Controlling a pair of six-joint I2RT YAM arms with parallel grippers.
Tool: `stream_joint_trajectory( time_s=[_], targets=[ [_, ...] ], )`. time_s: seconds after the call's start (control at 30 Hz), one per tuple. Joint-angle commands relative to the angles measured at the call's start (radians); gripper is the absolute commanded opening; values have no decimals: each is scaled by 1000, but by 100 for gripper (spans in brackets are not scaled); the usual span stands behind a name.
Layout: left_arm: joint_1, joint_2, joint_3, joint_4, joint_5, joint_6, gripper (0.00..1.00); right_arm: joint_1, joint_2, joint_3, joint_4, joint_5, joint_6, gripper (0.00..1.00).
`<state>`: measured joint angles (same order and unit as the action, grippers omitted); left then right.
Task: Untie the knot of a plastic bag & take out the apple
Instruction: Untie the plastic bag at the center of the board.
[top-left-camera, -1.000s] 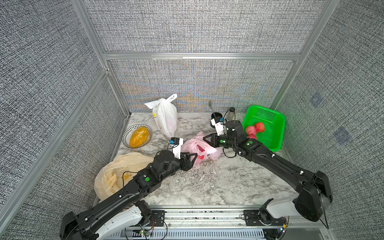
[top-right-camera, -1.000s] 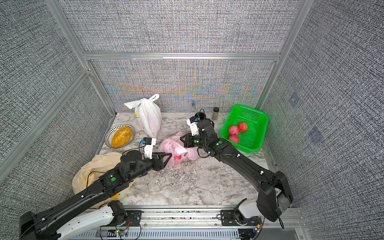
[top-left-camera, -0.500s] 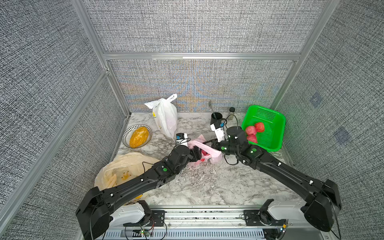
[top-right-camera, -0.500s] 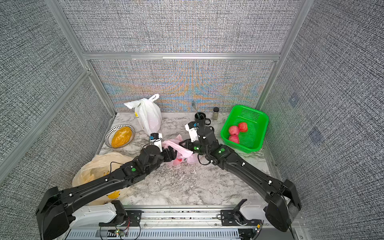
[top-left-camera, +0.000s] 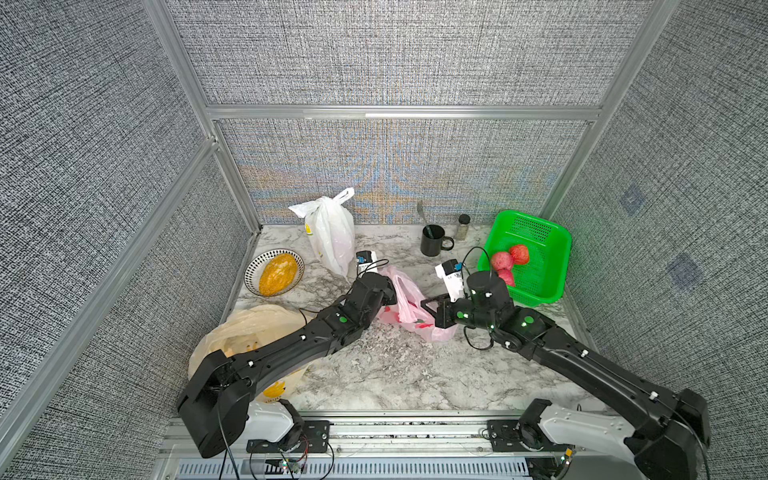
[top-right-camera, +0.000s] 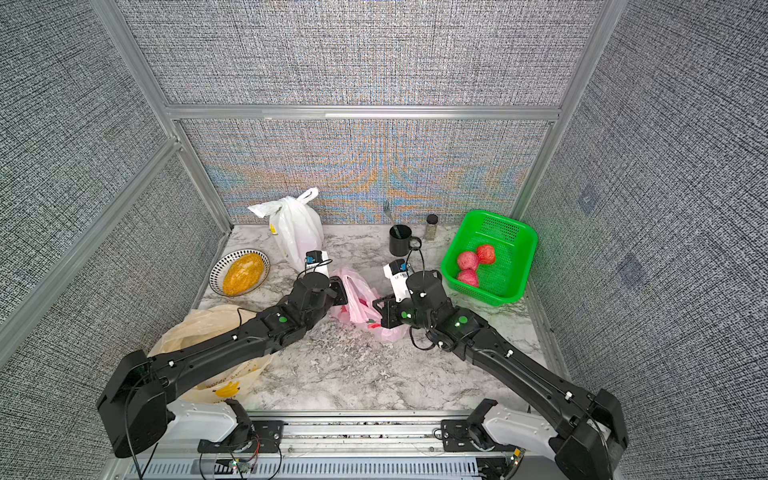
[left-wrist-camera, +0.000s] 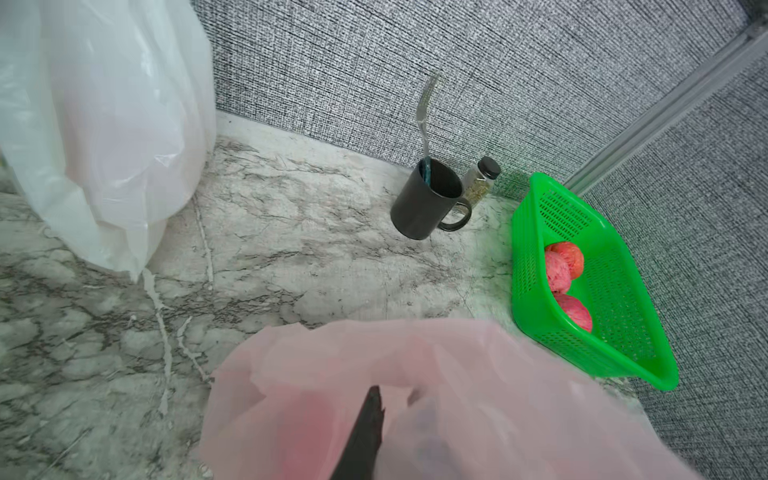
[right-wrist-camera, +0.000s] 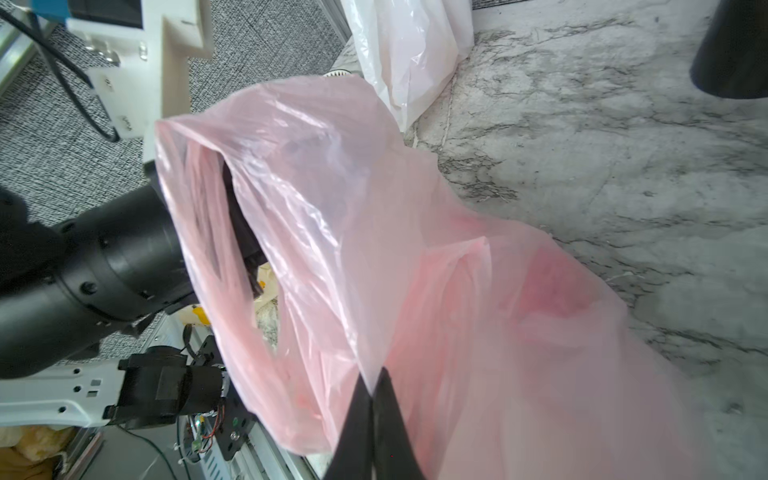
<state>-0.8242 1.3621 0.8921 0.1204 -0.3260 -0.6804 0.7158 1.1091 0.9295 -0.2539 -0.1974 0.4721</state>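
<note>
The pink plastic bag (top-left-camera: 405, 299) lies mid-table, stretched between both grippers. My left gripper (top-left-camera: 392, 293) is shut on the bag's far edge. In the left wrist view one dark finger (left-wrist-camera: 365, 428) shows and pink film covers the other. My right gripper (right-wrist-camera: 374, 376) pinches a fold of film, its jaws tight together. The bag's mouth (right-wrist-camera: 249, 257) gapes open toward the left arm, and no knot shows. A red apple (right-wrist-camera: 552, 286) shows through the film, low in the bag (top-right-camera: 376, 325).
A green basket (top-left-camera: 552, 270) with three apples stands at the back right, a black mug (top-left-camera: 432, 241) with a fork and a spice jar (top-left-camera: 463, 226) beside it. A white bag (top-left-camera: 332, 237), a bowl (top-left-camera: 262, 259) and a yellowish bag (top-left-camera: 249, 332) lie on the left.
The left arm reached forward to the pink bag and its open jaws closed on the film. The right gripper pulled its side toward the front right, spreading the bag.
</note>
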Motion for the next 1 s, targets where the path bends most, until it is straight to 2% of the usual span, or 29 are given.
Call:
stream_joint_trajectory(
  time_s=[0.0, 0.07, 0.1, 0.17, 0.47, 0.77, 0.97],
  targets=[
    [8, 5, 4, 70, 79, 56, 8, -16, -10, 51, -64, 86, -50, 45],
    [8, 0, 11, 71, 120, 81, 5, -26, -10, 114, -110, 131, -94, 70],
    [9, -2, 16, 66, 133, 92, 4, -29, -5, 146, -132, 148, -116, 77],
    [10, -12, 20, 59, 158, 105, 3, -40, 25, 222, -184, 162, -161, 81],
    [17, -6, 61, 51, 240, 131, 4, -40, 231, 374, -271, 120, -323, 82],
    [46, 1, 86, 19, 309, 156, 4, -35, 310, 397, -308, 141, -368, 78],
    [82, 22, 92, 15, 390, 165, 4, -26, 351, 341, -267, 167, -357, 76]
  ],
)
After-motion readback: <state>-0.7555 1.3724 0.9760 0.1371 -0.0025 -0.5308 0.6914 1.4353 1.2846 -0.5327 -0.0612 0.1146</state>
